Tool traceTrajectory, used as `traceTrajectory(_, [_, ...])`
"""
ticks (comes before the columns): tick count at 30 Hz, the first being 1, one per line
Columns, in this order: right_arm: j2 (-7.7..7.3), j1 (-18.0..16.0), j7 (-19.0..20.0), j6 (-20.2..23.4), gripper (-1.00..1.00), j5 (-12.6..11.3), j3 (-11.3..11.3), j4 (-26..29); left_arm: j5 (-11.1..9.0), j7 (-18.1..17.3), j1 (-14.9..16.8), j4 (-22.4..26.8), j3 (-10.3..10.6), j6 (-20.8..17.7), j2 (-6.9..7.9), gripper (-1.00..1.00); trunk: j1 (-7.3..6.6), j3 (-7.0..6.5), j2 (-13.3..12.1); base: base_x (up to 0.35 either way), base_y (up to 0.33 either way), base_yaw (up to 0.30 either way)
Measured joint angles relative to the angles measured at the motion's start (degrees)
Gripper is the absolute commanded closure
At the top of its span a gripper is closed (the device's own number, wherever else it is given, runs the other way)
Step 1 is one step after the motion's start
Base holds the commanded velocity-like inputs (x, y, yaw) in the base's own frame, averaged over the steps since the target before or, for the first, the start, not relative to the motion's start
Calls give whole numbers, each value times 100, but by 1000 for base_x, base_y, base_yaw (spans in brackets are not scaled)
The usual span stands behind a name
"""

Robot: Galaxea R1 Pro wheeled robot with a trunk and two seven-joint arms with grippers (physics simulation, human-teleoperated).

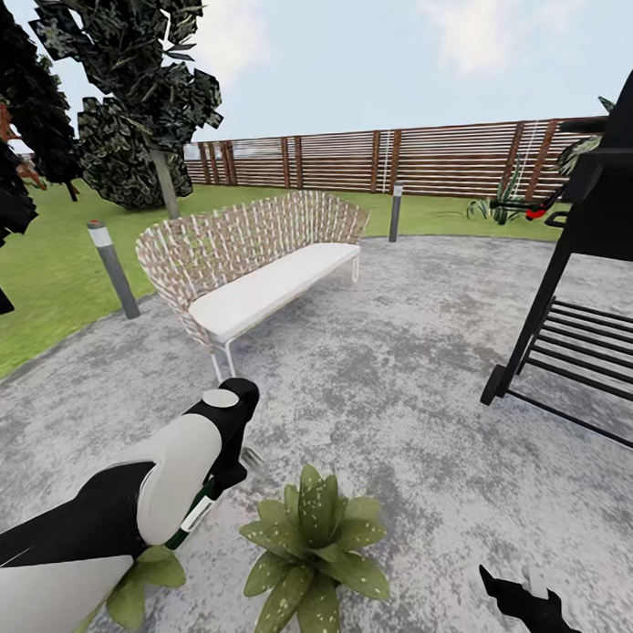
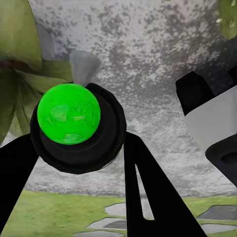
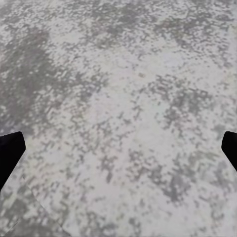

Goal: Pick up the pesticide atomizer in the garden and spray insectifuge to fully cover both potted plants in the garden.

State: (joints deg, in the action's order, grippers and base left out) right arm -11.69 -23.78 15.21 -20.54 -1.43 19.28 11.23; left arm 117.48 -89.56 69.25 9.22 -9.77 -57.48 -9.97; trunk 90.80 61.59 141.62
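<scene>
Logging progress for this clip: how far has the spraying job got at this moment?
Pickup looks done: the left tool is shut on the pesticide atomizer, held beside the near potted plant. In the left wrist view its top shows bright green between the fingers. Whether spray has landed cannot be told. A second potted plant shows under the left arm. The right tool is open over paving.

No readable text, brand, number or sign appeared anywhere; the white label on the pesticide atomizer (image 1: 197,514) was too small to read.
</scene>
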Motion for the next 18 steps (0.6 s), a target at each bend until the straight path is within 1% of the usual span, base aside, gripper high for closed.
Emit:
traceTrajectory(2, [0, 0, 0, 0, -100, 0, 0, 0, 9, 0, 0, 0, 0, -1, 0, 100, 0, 0, 0, 9, 0, -85])
traceTrajectory(8, [0, 1, 0, 0, -100, 0, 0, 1, 12, 1, 0, -5, -7, -2, -1, 100, 0, 0, 0, 1, 0, -223])
traceTrajectory(12, [0, 0, 0, 0, -100, 0, 0, 0, 23, 0, -1, -5, -13, 23, 0, 100, 0, 0, 0, 0, 0, -36])
traceTrajectory(15, [0, 0, 0, 0, -100, 0, 0, 0, 57, 0, -9, -6, 30, 55, 0, 100, 0, 0, 0, 0, 0, -3])
traceTrajectory(16, [0, 0, 0, 0, -100, 0, 0, 0, 62, 0, -71, -4, 26, 61, 0, 100, 1, 0, 0, 0, 0, 0])
traceTrajectory(17, [0, 0, 0, 0, -100, 0, 0, 0, 79, -2, -279, 44, 51, 65, 0, 100, 1, 1, 0, 0, 0, 0])
traceTrajectory(18, [0, 0, 0, 0, -100, 0, 0, 0, 82, 1, -339, 61, 61, 61, 0, 100, 1, 0, 0, 0, 0, 0])
